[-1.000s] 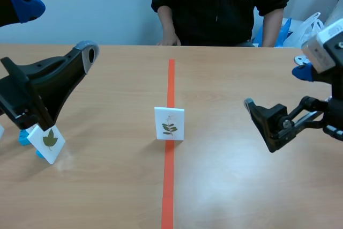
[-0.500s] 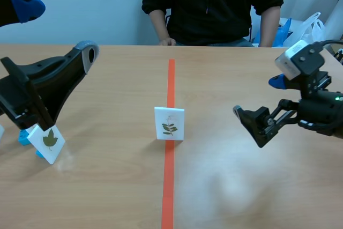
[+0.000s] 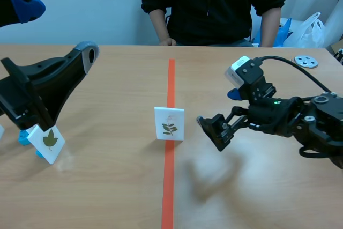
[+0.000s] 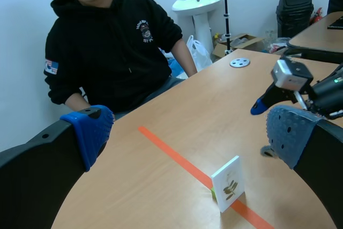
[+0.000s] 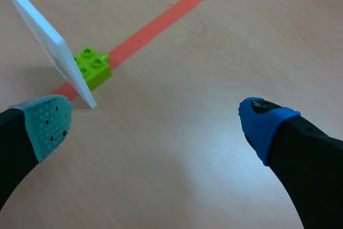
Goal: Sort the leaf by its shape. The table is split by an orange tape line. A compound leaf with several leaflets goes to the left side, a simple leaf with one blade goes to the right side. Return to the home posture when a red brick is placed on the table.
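The card [image 3: 169, 124] with the sprig of several leaflets is standing upright on the orange tape line [image 3: 169, 186], in the middle of the worktop [image 3: 257, 197], with a small green brick [image 5: 92, 65] at its foot as a base. I am judging it light, thin and stiff, with smooth faces that could slip. It looks top-heavy on that little base, so a nudge near the upper edge could tip it. I am planning to pinch it across its two flat faces, low down near the brick.

The right fingers [image 5: 265, 122] are hanging spread wide with nothing in them, just to the right of the card. The card is sitting ahead of one finger, not between the two. The left fingers [image 4: 88, 132] are also gaping wide and carrying nothing, well off on the left side.

I am counting two cards: this one and a second card [image 3: 47, 142] showing what looks like a single lobed blade. That one is leaning on what looks like a blue brick [image 3: 24, 137] beside the left arm. That makes two bricks, one tape line and one person [image 3: 214, 4] sitting across the worktop. I am seeing no red brick.
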Controlling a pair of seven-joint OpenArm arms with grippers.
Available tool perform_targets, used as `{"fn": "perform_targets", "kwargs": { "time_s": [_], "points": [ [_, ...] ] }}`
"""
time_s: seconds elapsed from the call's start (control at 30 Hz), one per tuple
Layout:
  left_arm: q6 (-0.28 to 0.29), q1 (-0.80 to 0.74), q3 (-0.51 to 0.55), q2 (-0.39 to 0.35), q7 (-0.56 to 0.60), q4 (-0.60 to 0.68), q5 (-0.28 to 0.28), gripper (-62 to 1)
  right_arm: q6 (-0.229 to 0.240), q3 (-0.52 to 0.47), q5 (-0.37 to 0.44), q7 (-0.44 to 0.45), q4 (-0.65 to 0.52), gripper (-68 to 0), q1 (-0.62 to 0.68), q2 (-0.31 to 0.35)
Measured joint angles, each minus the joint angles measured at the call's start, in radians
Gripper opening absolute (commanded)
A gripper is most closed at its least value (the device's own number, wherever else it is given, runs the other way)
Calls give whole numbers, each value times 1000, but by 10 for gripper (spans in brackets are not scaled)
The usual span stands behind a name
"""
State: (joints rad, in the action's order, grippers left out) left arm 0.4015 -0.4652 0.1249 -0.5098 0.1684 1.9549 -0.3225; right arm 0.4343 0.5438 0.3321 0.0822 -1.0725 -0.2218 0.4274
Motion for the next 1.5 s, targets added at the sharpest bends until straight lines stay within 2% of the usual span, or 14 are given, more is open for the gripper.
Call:
{"fn": "perform_targets", "kwargs": {
  "time_s": [0.27,0.47,0.6,0.73,0.9,1.07,1.17,1.37,1.5],
  "points": [
    [0,0,0,0,0,0,0,4,0,147,-6,8,147,-22,-120,-95],
    [0,0,0,0,0,0,0,4,-26,207,-30,23,242,-22,-146,-181],
    [0,0,0,0,0,0,0,4,-26,222,-57,35,275,-22,-146,-222],
    [0,0,0,0,0,0,0,4,-26,245,-75,50,295,-23,-146,-246],
    [0,0,0,0,0,0,0,4,-26,270,-112,67,296,-23,-146,-253],
    [0,0,0,0,0,0,0,4,-27,270,-116,72,296,-27,-146,-252],
    [0,0,0,0,0,0,0,4,-27,270,-115,104,296,-90,-146,-253],
    [0,0,0,0,0,0,0,4,-29,270,-116,108,296,-342,-143,-253],
    [0,0,0,0,0,0,0,4,-76,270,-115,109,296,-424,-143,-252]
  ]
}}
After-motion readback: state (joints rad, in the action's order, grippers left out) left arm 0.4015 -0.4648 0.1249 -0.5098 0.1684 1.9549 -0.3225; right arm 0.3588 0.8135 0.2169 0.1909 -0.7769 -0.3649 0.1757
